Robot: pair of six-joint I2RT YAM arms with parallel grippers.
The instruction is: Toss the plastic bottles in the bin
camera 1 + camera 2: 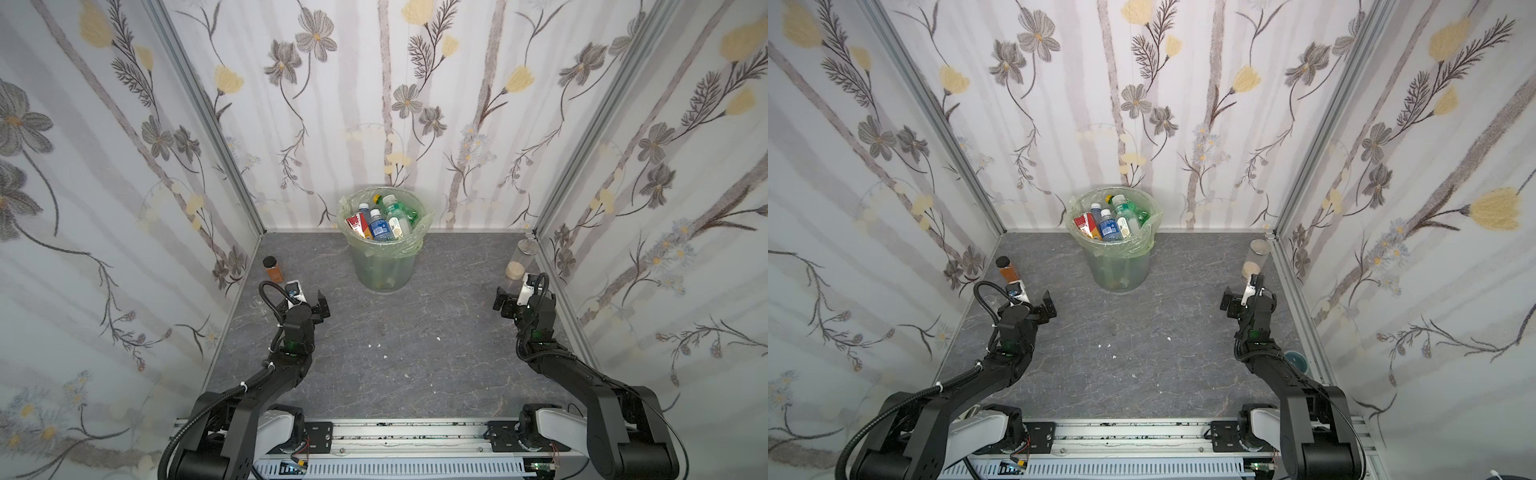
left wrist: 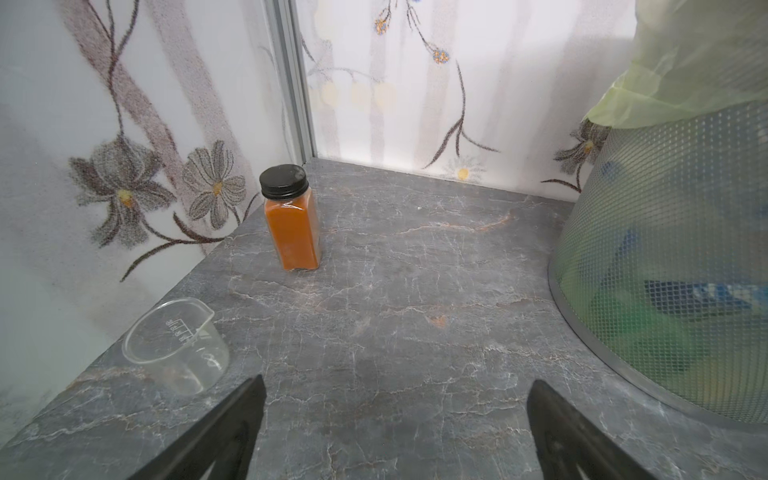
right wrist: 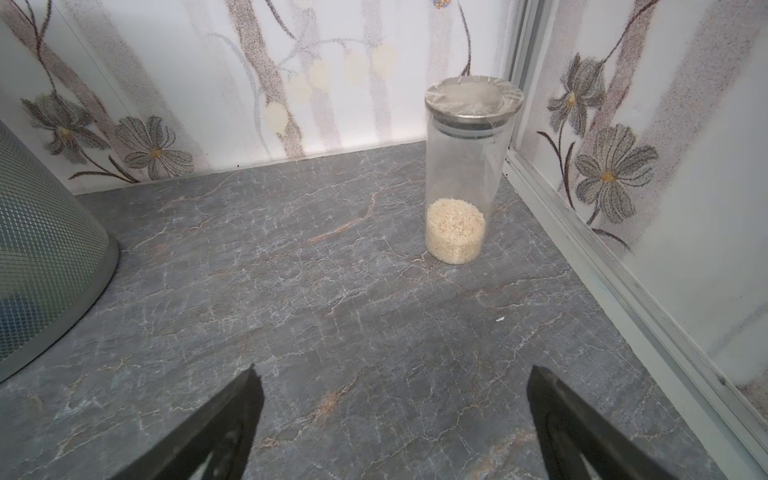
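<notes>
Both pairs of jaws stood apart; both top views showed plastic bottles filling the bin at twelve o'clock, while only the left wrist view plainly showed a measuring cup.

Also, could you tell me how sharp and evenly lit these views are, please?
Both top views: soft even light, wide-angle stretch at the edges; left wrist view: spice jar crisp, small highlights on the measuring cup; right wrist view: rice jar sharp, faint shadow on the table.
</notes>
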